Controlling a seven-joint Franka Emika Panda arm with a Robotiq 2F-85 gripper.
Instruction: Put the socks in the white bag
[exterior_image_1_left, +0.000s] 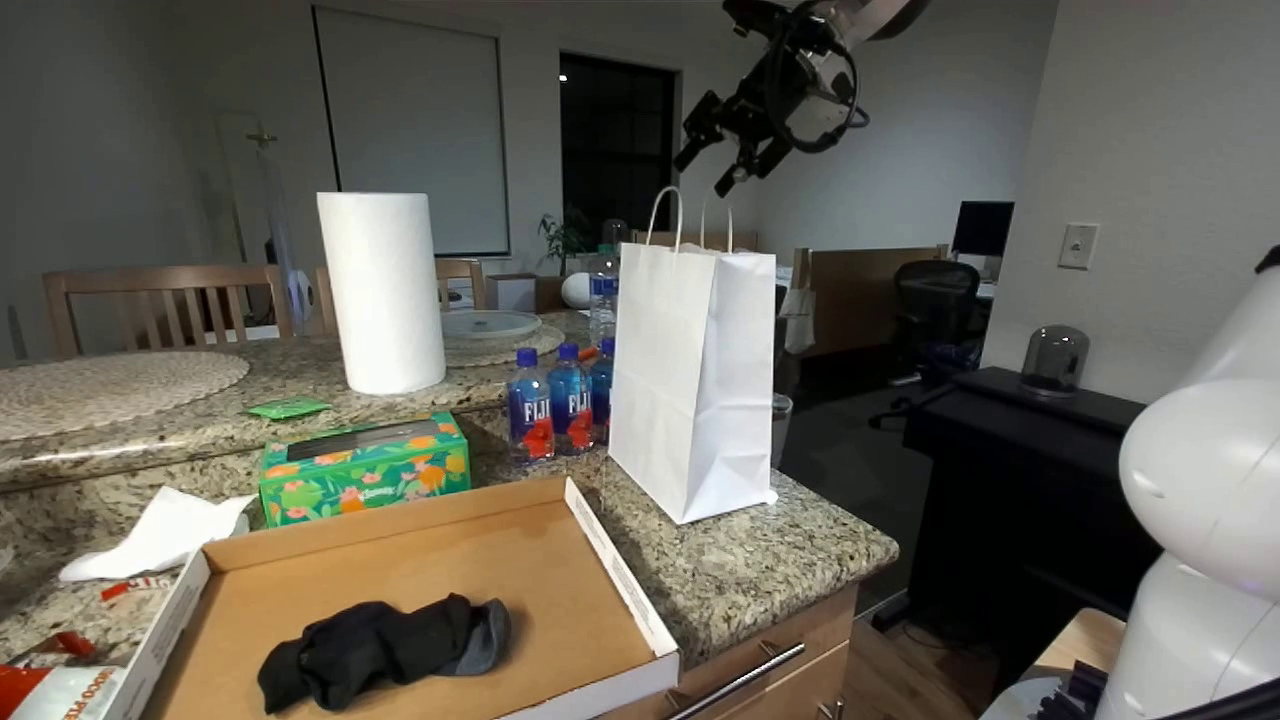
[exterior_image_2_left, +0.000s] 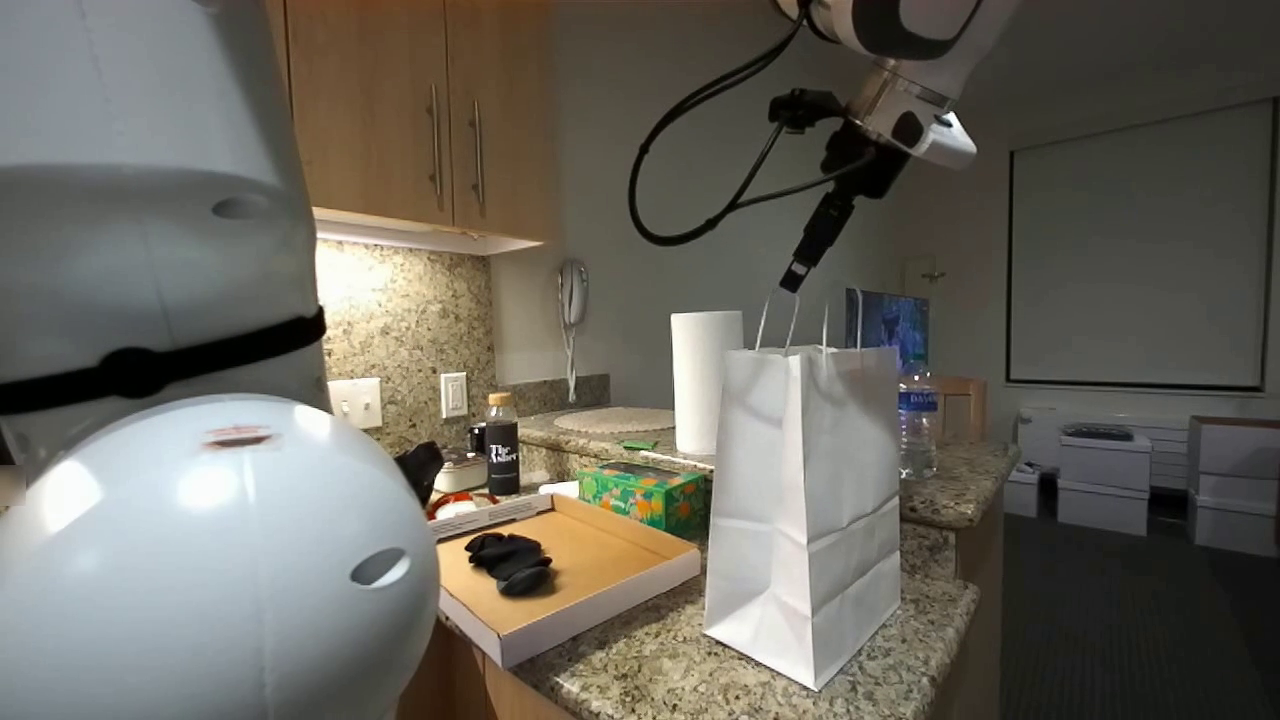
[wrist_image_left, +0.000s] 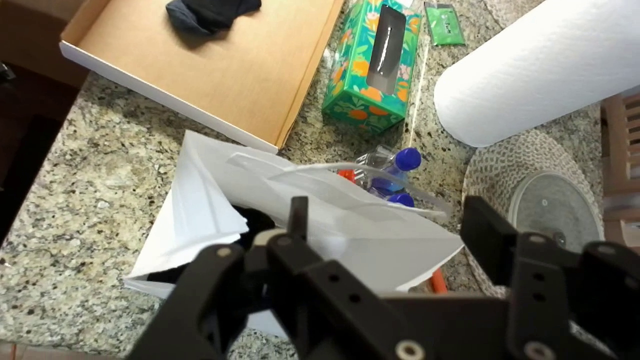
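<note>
Gripper (wrist_image_left: 391, 220): one, black; jaws well apart, nothing between them; poised over the bag.

Handle (wrist_image_left: 345, 166), white: close under the jaws in the wrist view; contact cannot be told.

White bag (exterior_image_1_left: 690, 385): one, paper, upright on the counter (exterior_image_1_left: 790, 555), beneath the jaws; mouth facing up at them, partly folded in along one side.

Dark patch (wrist_image_left: 257, 221): inside the bag's mouth, below the jaws; probably a sock, mostly hidden.

Black socks (exterior_image_1_left: 385, 645): one crumpled heap, number uncertain; lying in the cardboard tray (exterior_image_1_left: 555, 570), well below the jaws and off to one side, beyond the bag.

Outlying, lower than the jaws: bottles (exterior_image_1_left: 572, 395) just beside the bag; tissue box (exterior_image_1_left: 370, 475) farther off; paper towel roll (exterior_image_1_left: 385, 295).

Step in hand, as judged: release over the bag, seemingly complete for one piece.

Next move, as judged: rise clear of the handle without snagging, cross and descend to the tray, pinch the remaining heap from above, carry it over the mouth. Task roughly midway.
</note>
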